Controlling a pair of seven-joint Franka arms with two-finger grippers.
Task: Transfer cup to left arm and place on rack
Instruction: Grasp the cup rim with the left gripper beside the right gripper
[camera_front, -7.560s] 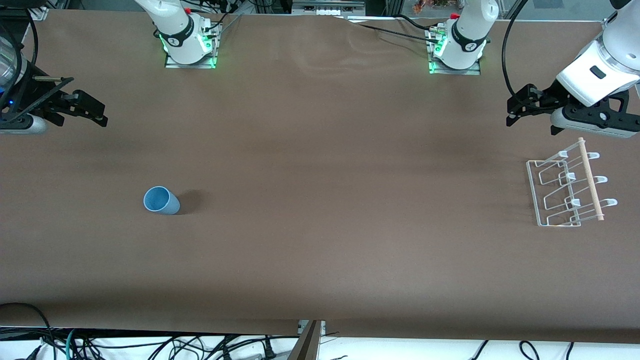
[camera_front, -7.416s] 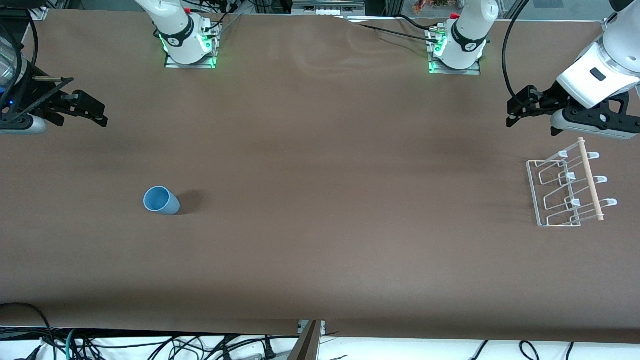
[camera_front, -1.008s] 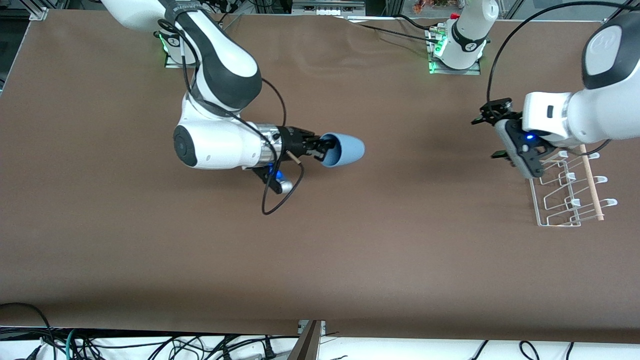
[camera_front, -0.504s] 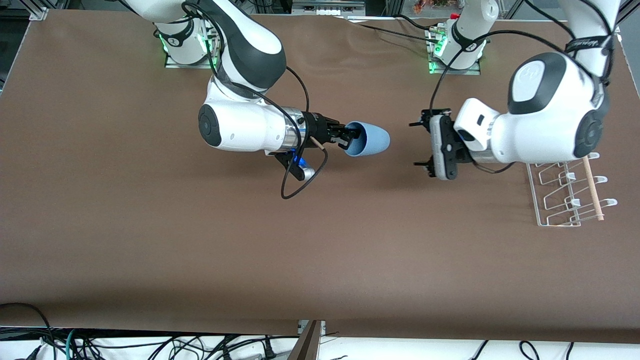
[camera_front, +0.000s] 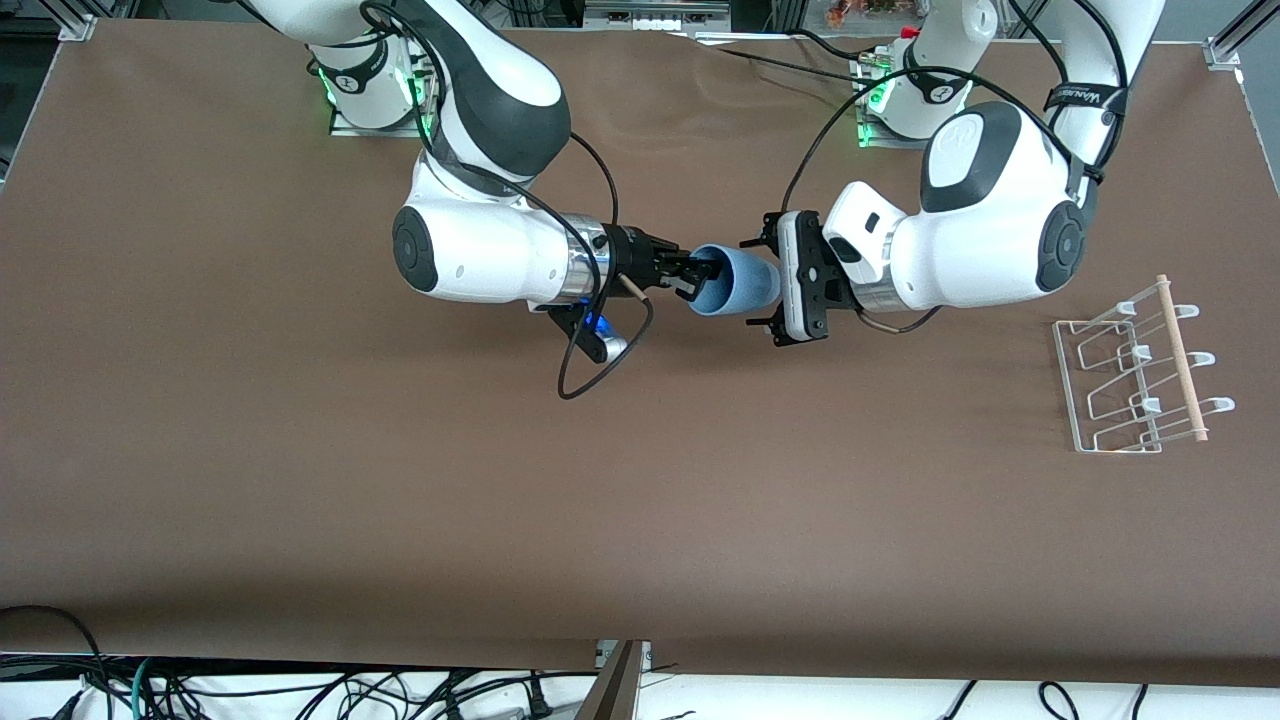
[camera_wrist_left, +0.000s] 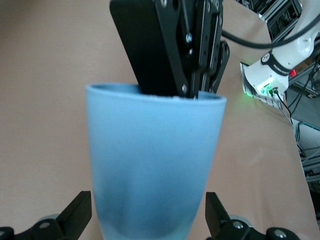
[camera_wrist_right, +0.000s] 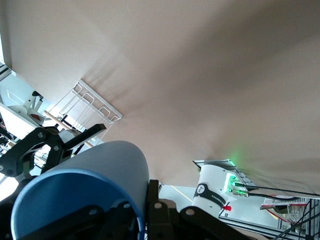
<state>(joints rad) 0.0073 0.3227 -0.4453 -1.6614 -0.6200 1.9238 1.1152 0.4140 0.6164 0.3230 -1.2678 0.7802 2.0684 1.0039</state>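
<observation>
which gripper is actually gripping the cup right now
The right gripper, clamped on the cup's rim. The left gripper is open, fingers straddling its base without closing.

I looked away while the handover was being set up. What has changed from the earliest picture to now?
The right gripper took the cup off the table by its rim and carried it over the table's middle. The left gripper swung in from above the rack and now has its open fingers either side of the cup's base, not yet closed. The rack has not moved.
</observation>
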